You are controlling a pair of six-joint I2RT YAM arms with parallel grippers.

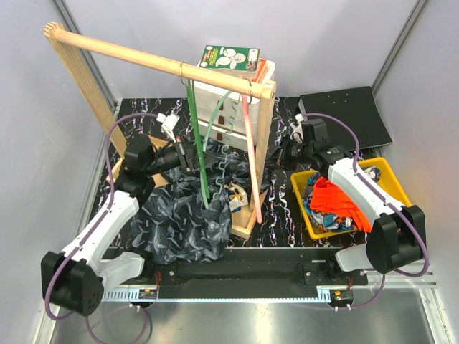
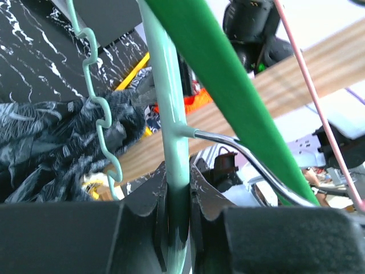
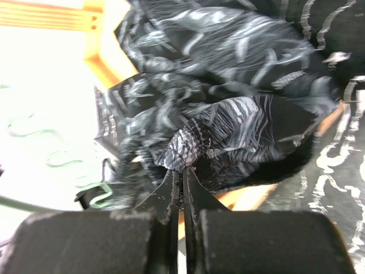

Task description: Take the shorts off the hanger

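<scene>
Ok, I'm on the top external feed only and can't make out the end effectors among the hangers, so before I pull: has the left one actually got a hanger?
Observer: Yes. The left wrist view shows the left end effector shut on the straight bar of the mint hanger, not the green hanger crossing in front.
Operator: And the right?
Observer: The right wrist view shows the right end effector shut on a fold of the dark patterned shorts.
Operator: Cloth free of the hanger?
Observer: Yes. In the left wrist view it is clear of the mint hanger's wavy side.
</scene>
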